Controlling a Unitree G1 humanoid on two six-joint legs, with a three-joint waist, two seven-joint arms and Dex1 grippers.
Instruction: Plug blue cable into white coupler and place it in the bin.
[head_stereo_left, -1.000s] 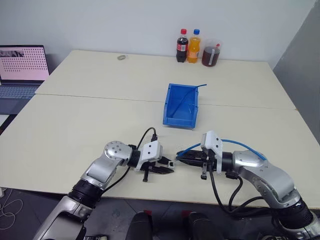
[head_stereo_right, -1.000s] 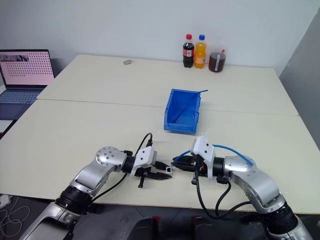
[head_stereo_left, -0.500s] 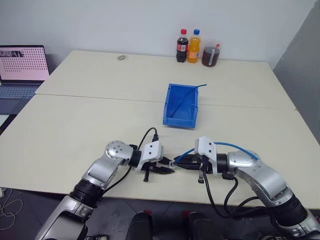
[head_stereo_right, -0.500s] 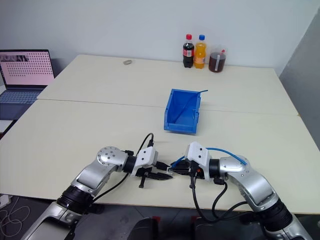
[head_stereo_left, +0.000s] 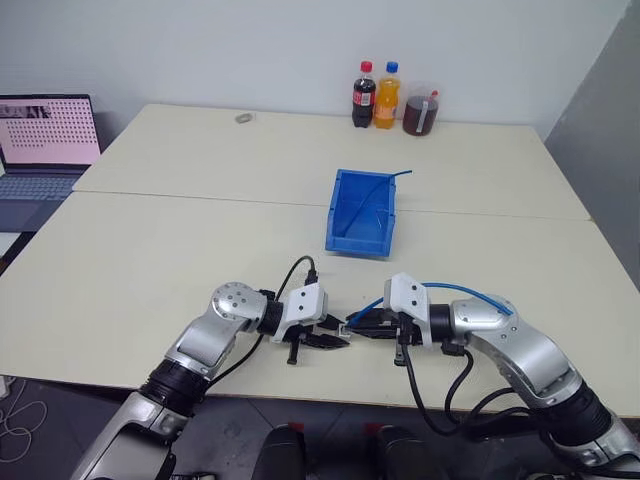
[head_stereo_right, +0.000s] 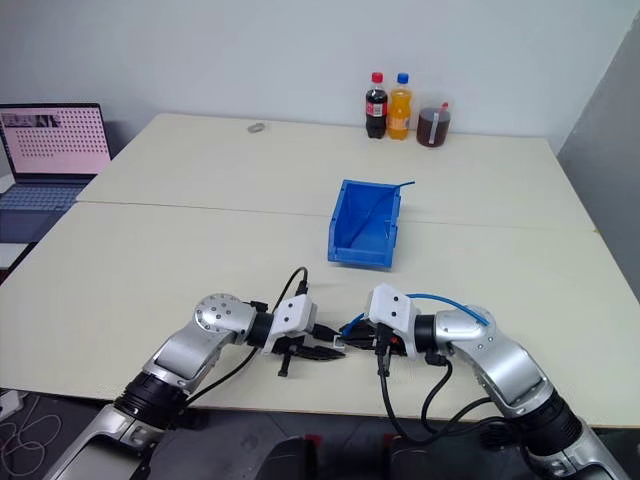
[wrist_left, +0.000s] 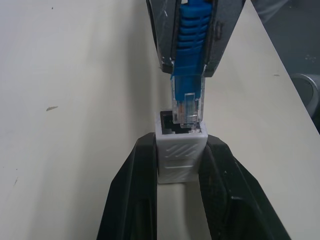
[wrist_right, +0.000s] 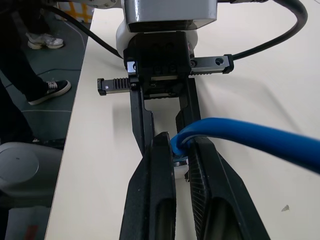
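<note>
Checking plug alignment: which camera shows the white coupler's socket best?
The left wrist view: the white coupler sits between the left gripper fingers, socket facing the cable's clear plug. In the eye views it is a speck; the right wrist view shows a sliver.

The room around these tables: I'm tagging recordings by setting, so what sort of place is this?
Probably an office or lab room set up for testing. Two plain pale tables stand pushed together against a bare wall, an open laptop shows a dot-grid pattern, and soft drink bottles stand at the far edge.
</note>
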